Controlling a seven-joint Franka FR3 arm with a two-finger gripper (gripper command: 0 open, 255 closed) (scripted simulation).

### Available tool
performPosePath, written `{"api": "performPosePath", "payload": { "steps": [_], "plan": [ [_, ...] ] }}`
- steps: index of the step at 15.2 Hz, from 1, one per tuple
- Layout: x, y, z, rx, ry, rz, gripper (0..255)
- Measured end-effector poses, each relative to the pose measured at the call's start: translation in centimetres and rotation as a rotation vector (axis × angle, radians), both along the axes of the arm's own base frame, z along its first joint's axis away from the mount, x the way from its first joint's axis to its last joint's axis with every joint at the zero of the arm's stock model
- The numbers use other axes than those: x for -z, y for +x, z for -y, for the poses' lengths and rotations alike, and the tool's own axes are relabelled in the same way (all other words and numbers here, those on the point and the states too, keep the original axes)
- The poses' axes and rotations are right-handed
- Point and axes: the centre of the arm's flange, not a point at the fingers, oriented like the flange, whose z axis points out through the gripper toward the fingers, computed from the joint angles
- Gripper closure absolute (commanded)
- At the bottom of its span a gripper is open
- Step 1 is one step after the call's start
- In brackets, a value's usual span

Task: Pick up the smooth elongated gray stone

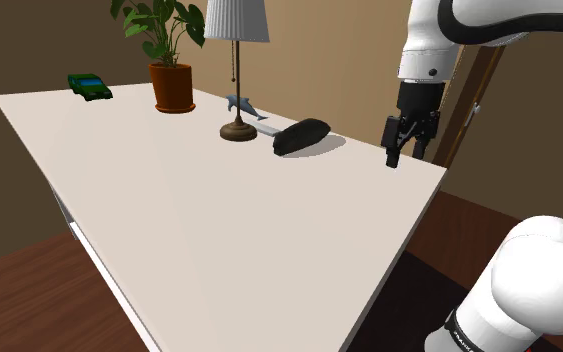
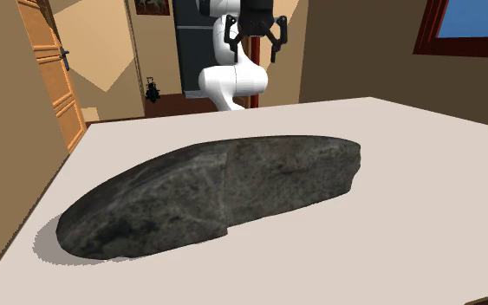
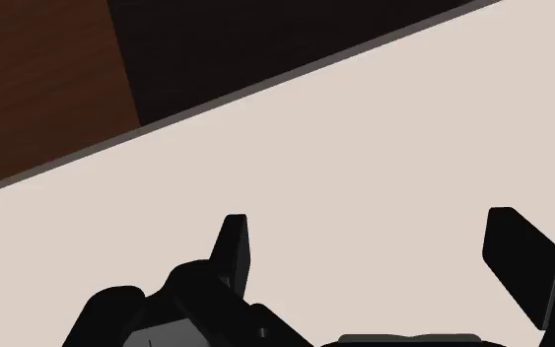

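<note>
Stone [image 2: 224,195] well apart from pincer [image 2: 255,45].

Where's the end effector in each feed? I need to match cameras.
Shoulder view: end effector at upper right, over the table near its edge, right of the dark stone.
Second exterior view: end effector top centre, far behind the stone.
Wrist view: end effector open, over bare tabletop beside the edge.
Shared landmark: the pale table's edge.

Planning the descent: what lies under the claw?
Bare pale table, close to its edge, shows under the open claw; the dark stone lies apart, by the lamp. The claw's own body hides the nearest strip.
</note>
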Motion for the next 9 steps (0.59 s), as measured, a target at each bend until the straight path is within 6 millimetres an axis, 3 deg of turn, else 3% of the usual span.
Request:
{"api": "performPosePath", "payload": {
  "steps": [3, 9],
  "plan": [
    [0.3, 1.4, -0.3, 0.039, -0.004, 0.005, 0],
    [1.1, 8.3, -1.6, 0.226, -0.023, 0.031, 0]
  ]
}}
